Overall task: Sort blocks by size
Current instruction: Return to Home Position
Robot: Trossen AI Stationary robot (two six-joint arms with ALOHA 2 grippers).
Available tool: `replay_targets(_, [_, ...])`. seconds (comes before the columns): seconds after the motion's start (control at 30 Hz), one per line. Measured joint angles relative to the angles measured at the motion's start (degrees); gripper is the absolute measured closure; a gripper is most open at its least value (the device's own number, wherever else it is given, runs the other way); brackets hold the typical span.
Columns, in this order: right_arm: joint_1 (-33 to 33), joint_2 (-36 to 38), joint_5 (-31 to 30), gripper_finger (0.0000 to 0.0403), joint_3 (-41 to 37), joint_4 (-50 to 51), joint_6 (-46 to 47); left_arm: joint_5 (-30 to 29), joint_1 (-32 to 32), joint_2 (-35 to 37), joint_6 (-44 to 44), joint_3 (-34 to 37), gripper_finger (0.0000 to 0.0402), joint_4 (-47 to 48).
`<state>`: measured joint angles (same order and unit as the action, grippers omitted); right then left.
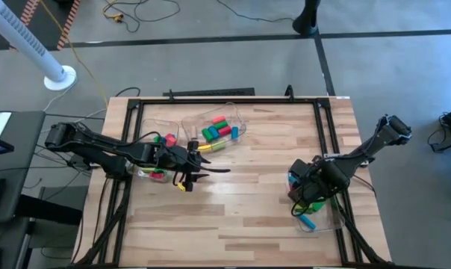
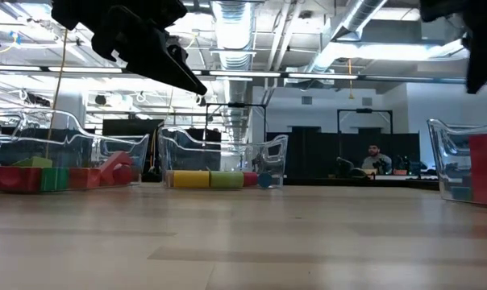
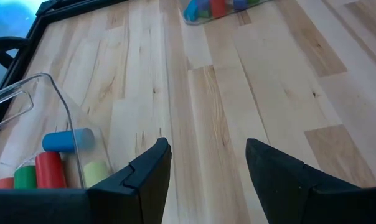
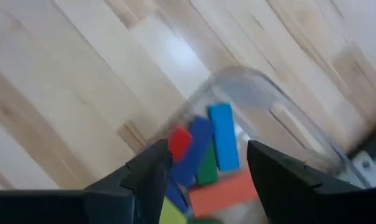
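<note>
Judging step as return home: blocks (image 1: pixel 218 128) sit inside clear bins (image 1: pixel 235 117) on tabletop (image 1: pixel 248 213). Left hand (image 3: pixel 206 150) open, empty, beside left bin (image 1: pixel 145 124); right hand (image 4: pixel 210 154) open, empty, above right bin (image 4: pixel 253 76). Next: raise arms clear.
</note>
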<state>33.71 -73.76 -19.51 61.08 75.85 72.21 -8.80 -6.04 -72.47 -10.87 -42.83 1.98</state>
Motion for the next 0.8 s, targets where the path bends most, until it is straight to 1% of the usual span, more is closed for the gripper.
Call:
replay_targets(0.17, [-0.66, -0.02, -3.42, 0.0159, 0.0, -8.26, -7.93, 0.01, 0.0, 0.04, -0.4, -0.02, 0.02, -0.03])
replay_targets(0.33, [-3.16, -0.02, -5.82, 0.0159, 0.0, -17.9, -19.27, 0.0, 0.0, 0.25, -1.28, -0.04, 0.02, -0.06])
replay_targets(0.6, [-7.49, -0.04, -6.24, 0.0159, 0.0, -34.52, -40.86, -0.58, 0.0, 0.37, -2.98, -0.07, 0.02, -0.12])
replay_targets(0.8, [-11.11, -0.04, -6.24, 0.0159, 0.0, -43.59, -54.63, -1.27, 0.0, 3.83, -4.5, -0.07, 0.02, 0.08])
